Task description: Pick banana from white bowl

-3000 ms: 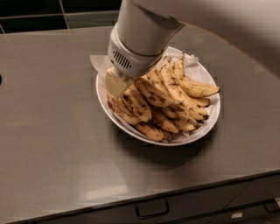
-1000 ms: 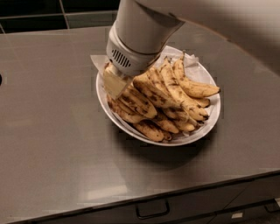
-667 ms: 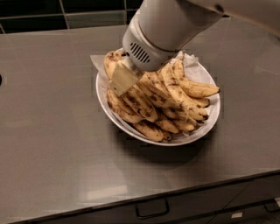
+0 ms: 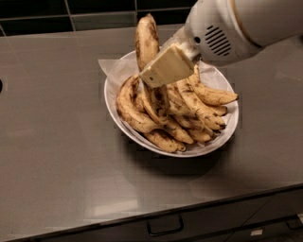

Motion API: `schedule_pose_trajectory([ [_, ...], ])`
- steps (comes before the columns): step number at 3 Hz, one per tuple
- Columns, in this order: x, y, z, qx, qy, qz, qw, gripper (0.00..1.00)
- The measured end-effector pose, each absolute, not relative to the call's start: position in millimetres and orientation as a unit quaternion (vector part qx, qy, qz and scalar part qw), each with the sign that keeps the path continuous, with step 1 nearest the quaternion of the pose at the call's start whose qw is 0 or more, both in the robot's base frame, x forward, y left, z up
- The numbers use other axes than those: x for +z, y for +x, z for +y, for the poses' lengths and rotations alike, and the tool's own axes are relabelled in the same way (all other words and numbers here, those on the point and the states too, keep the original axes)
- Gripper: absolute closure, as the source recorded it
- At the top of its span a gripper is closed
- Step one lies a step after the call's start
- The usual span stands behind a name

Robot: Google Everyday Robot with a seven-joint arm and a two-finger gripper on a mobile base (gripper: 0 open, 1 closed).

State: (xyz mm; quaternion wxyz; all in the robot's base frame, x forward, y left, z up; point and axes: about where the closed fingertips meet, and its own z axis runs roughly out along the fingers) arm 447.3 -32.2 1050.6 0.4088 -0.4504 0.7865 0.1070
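Observation:
My gripper [image 4: 152,72] is above the left part of the white bowl [image 4: 110,108], which is lined with crinkled white paper [image 4: 111,67]. It is shut on the banana [image 4: 146,40], a large curved one, yellow with brown speckles. The banana stands nearly upright in the grip. Its top is well above the pile and its lower end still reaches down among the other bananas [image 4: 189,113]. One cream finger [image 4: 166,65] crosses in front of the banana; the other finger is hidden behind it. Several spotted bananas lie heaped in the bowl.
The bowl sits on a grey countertop [image 4: 57,156]. A dark tiled wall [image 4: 94,12] runs along the back. The counter's front edge and a drawer handle [image 4: 164,227] are at the bottom. My white arm [image 4: 246,23] reaches in from the upper right.
My gripper has risen and moved right from the left side of the pile. The large banana has come up with it and now stands nearly upright.

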Motion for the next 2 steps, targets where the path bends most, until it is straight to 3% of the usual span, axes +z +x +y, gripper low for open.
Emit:
schedule_pose_trajectory([
  [2,1097,416,-64,0.114,-0.466,0.75,0.455,1.0],
])
